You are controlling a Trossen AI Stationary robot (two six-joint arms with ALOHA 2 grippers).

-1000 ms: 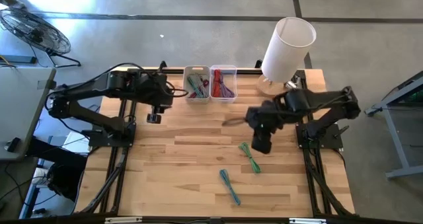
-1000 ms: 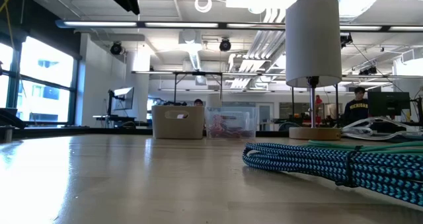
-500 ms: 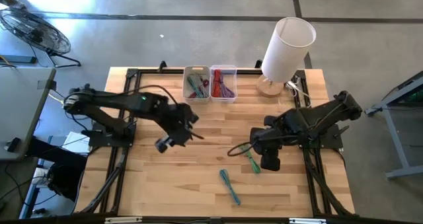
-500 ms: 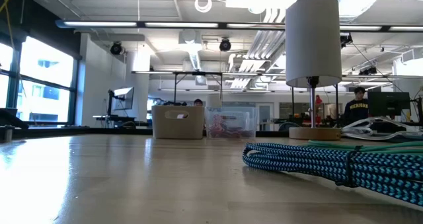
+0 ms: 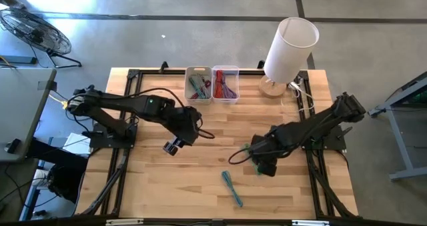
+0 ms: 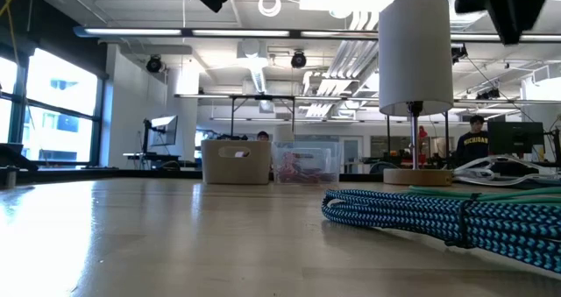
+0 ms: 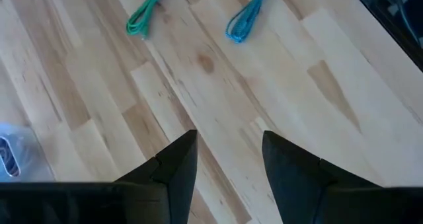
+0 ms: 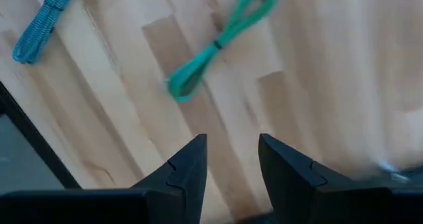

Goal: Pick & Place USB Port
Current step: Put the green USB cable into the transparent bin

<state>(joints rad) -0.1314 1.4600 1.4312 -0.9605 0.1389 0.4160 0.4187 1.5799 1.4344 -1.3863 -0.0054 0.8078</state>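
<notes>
Nearest the front edge of the tabletop [image 5: 153, 186] lies a blue cable bundle [image 5: 232, 188], untouched. Just behind it the right arm reaches low from its base at the right side toward the middle, its wrist bent down so that the right tool [image 5: 265, 165] hangs over the green cable bundle [image 5: 251, 156]. From above, the arm covers much of that bundle, so whether they touch cannot be told there. The right wrist view shows the green bundle lying flat on the wood beyond the two dark fingers [image 8: 190, 168], which stand apart with nothing between them.

The left arm stretches from its base at the left to the middle of the tabletop, elbow raised, and the left tool [image 5: 173, 146] points down over bare wood, well apart from both bundles. In its wrist view the fingers [image 7: 177, 163] are spread and empty.

Farther back, two small bins [image 5: 212, 85] sit side by side at the rear edge, holding coloured cables. A white lamp [image 5: 287, 53] stands at the rear right corner.
</notes>
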